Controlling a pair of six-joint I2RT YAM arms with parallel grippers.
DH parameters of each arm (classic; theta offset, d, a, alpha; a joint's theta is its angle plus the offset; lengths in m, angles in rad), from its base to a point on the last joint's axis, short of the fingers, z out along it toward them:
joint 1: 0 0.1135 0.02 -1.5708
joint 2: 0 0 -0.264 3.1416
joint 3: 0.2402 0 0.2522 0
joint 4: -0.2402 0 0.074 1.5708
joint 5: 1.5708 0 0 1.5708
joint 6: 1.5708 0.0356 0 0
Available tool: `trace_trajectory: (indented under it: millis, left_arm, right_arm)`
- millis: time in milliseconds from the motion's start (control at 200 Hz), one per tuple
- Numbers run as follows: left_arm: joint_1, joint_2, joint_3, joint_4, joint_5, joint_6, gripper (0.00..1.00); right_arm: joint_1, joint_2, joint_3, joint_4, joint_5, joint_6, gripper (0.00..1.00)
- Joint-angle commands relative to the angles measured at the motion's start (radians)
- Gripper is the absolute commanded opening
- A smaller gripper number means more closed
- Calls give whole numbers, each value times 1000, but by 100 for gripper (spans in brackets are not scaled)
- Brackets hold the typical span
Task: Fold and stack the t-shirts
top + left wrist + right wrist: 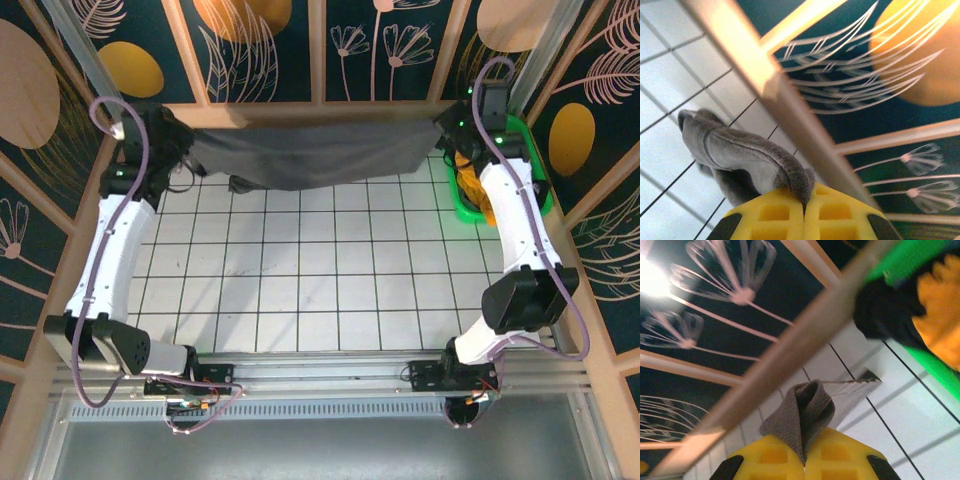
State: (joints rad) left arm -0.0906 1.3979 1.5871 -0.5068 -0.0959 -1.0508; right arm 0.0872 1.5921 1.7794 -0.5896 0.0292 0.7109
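L hand (804, 202), R hand (804, 460) pinch t-shirt (310, 155) edge.

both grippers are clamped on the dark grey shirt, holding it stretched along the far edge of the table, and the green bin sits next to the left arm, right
One detail is wrong: the green bin sits beside the right arm, not the left, as the top external view shows. The rest holds: the left gripper and right gripper are each shut on the dark grey shirt, stretched along the far edge.
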Motion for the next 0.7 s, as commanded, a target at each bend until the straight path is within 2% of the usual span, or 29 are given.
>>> trace_trajectory:
  millis: [0, 220, 365, 511, 696]
  left_arm:
    - [6, -51, 85, -30, -106, 27, 0]
    - [5, -209, 138, -37, -201, 60, 0]
    - [6, -246, 205, -59, -254, 73, 0]
    - [6, -169, 241, -76, -213, 55, 0]
    - [26, 10, 257, -52, -116, 37, 0]
  right_arm:
    - [-1, -63, 36, 29, 63, -45, 0]
    - [-3, -323, -122, 169, 70, -56, 0]
    - [-3, -416, -161, 207, 79, -56, 0]
    - [-5, -368, -136, 244, 29, -57, 0]
    - [-15, -202, -88, 321, -83, -40, 0]
